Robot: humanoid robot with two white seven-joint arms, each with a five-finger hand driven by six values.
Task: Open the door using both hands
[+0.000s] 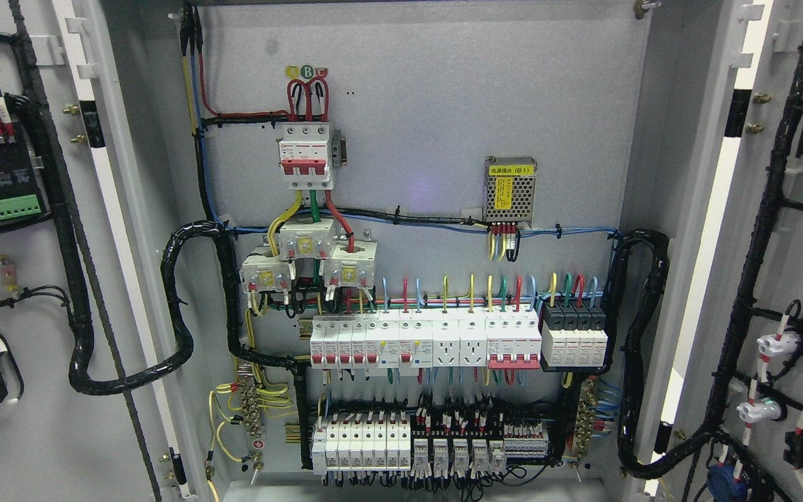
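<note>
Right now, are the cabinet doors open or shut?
Open: both doors, left and right, are swung wide, exposing the breakers inside.

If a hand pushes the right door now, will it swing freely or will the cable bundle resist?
The right door probably swings stiffly: the thick black cable bundle loops from cabinet to door and likely drags. Components mounted on it suggest weight. No hands in view.

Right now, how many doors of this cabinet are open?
2. The left door is swung out at the picture's left, the right door at its right; both show their wired inner faces. No hands in view.
</note>
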